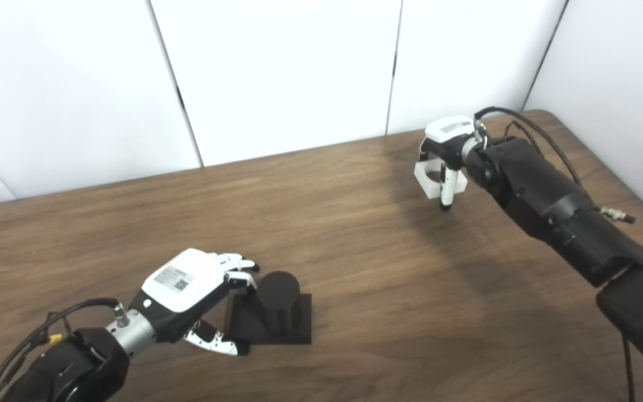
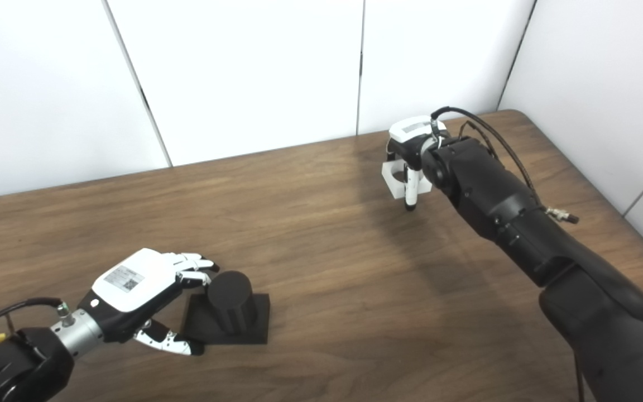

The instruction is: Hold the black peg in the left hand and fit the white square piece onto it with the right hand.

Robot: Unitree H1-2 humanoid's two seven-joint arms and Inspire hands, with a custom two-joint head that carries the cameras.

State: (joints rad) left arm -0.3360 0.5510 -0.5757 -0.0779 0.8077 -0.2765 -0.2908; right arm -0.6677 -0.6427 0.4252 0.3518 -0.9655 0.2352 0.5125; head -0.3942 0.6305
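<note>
Near the table's (image 1: 355, 234) front edge my left hand (image 1: 190, 293) has its fingers spread around the upright black peg (image 1: 278, 304), not yet closed. Toward the far right corner, my right hand (image 1: 447, 162) pinches the white square piece (image 1: 427, 177), well apart from the peg, down-left.

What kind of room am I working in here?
Probably a lab test bench: a bare wooden table against plain white wall panels, holding only the black peg and white piece.

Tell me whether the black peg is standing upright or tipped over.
Upright: the black peg stands on its flat square base on the table, round top up, beside the left hand.
</note>
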